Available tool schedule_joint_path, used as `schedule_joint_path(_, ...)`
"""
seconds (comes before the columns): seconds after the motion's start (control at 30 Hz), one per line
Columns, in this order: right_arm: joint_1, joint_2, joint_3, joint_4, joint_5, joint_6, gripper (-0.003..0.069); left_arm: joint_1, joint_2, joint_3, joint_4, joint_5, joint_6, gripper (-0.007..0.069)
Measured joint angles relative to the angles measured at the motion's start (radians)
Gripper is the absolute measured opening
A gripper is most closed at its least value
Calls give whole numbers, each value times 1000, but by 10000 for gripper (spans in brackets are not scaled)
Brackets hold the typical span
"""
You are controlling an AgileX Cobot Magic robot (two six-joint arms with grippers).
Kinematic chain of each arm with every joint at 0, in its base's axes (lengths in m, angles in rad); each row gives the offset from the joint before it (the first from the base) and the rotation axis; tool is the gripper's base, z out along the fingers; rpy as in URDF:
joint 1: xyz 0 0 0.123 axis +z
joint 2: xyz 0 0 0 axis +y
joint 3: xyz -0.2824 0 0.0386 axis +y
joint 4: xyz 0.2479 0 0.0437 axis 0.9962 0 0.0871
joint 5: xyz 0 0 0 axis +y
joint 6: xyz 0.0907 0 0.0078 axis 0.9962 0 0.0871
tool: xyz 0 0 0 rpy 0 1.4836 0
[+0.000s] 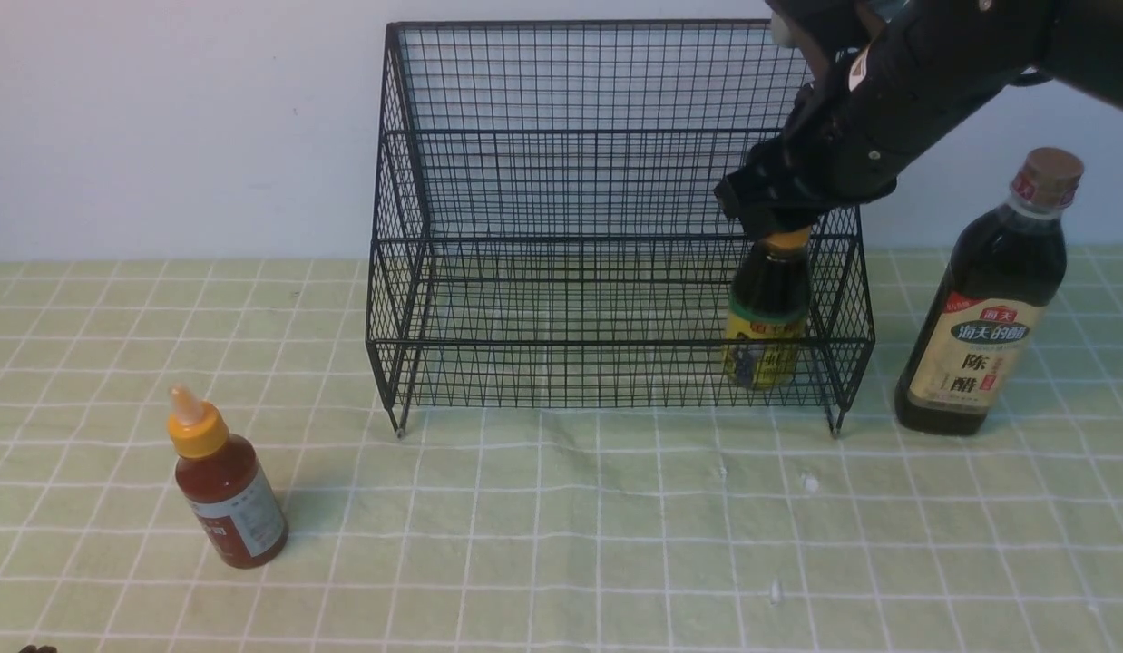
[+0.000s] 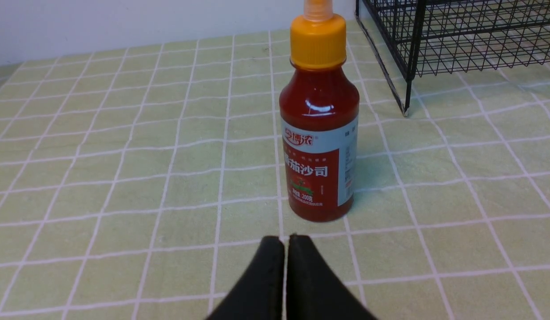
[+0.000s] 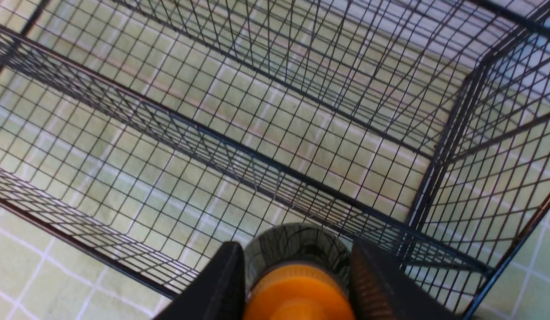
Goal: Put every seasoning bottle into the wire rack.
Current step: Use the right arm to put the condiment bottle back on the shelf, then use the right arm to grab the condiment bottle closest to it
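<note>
A red sauce bottle stood upright toward the front left corner of the worktop, well apart from the wire rack and outside it. Just short of that bottle hovered the left gripper, its jaws pressed fully together and holding nothing.

The rack sat at the middle of the worktop's back edge, close to the wall. Its upper tier was bare. In the right end of its lower front tier was a small dark bottle with a yellow label, upright inside the mesh. The right gripper reached down over it from above, jaws about half open and closed around the bottle's orange cap, one finger on each side. Whether the bottle's base was already resting on the tier's floor could not be told.

To the right of the rack, near the worktop's right edge, a tall dark bottle with a tan cap stood on the cloth, just beside the rack's end wall and untouched.

By this showing the job was roughly a third done: one bottle was in the rack but not yet let go, and two bottles were left to go in.
</note>
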State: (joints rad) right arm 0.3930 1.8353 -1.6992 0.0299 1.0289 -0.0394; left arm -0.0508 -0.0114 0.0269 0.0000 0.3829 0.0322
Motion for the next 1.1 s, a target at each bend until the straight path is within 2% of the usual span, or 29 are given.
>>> schedule_joint_path(0.1, 0, 11, 0, -2, 12, 0, 284, 0, 0, 0, 0, 0, 0, -6)
schedule_joint_path(0.23, 0, 17, 0, -2, 38, 1, 340, 0, 0, 0, 0, 0, 0, -6)
schedule_joint_path(0.27, 0, 17, 0, -2, 58, 3, 392, 0, 0, 0, 0, 0, 0, -6)
schedule_joint_path(0.43, 0, -24, 0, -30, 80, 62, 536, 0, 0, 0, 0, 0, 0, -6)
schedule_joint_path(0.53, 0, -81, 0, -69, 83, 76, 568, 0, 0, 0, 0, 0, 0, -6)
schedule_joint_path(0.63, 0, -159, -1, -133, 98, 89, 575, 0, 0, 0, 0, 0, 0, -6)
schedule_joint_path(0.77, -13, -270, -3, -243, 127, 171, 576, 0, 0, 0, 0, 0, 0, -6)
schedule_joint_path(0.83, -39, -304, -7, -271, 135, 193, 576, 0, 0, 0, 0, 0, 0, -6)
schedule_joint_path(0.87, -88, -326, -10, -284, 152, 203, 576, 0, 0, 0, 0, 0, 0, -6)
schedule_joint_path(0.97, -167, -331, -10, -273, 201, 208, 576, 0, 0, 0, 0, 0, 0, -6)
schedule_joint_path(1.1, -275, -294, -10, -184, 229, 191, 576, 0, 0, 0, 0, 0, 0, -6)
